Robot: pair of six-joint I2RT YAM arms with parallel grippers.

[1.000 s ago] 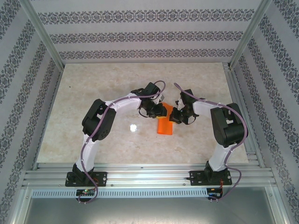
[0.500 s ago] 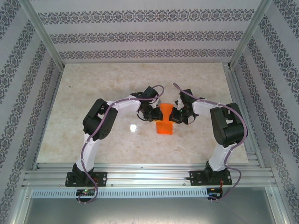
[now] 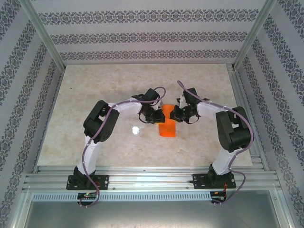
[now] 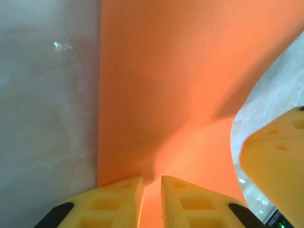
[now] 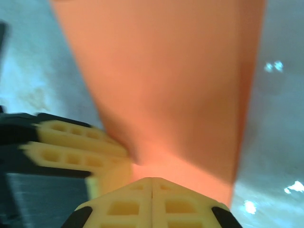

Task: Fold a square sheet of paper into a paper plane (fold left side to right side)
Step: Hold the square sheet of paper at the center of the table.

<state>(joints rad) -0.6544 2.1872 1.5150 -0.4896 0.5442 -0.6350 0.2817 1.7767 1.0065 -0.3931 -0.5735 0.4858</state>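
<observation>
The sheet of paper (image 3: 167, 128) is lying near the middle of the pale marbled table (image 3: 95, 85). From above it is showing as a narrow orange strip running away from the arm bases. Its near end is resting on the table, and its far end is sitting between the 2 grippers, which are facing each other across it. The left gripper (image 3: 159, 115) is reaching in from the left and the right gripper (image 3: 175, 115) from the right. Their dark wrists are covering that far end, so its outline there is hard to make out.

In the left wrist view the paper (image 4: 166, 85) is filling most of the frame, curving with a soft shadow across it. Its straight left edge is running beside bare table (image 4: 47, 118). The left gripper's 2 yellow fingers (image 4: 114, 202) are standing nearly together, and orange is running into the thin slit between them, and they are pressing down on the sheet. A yellow finger (image 4: 275, 161) of the right gripper is poking in at the right, cut off by the frame.

In the right wrist view, which is blurring slightly, the right gripper's fingers (image 5: 180, 204) are shut and raised above the paper. A left finger (image 5: 76, 142) is touching the sheet just beside them.
</observation>
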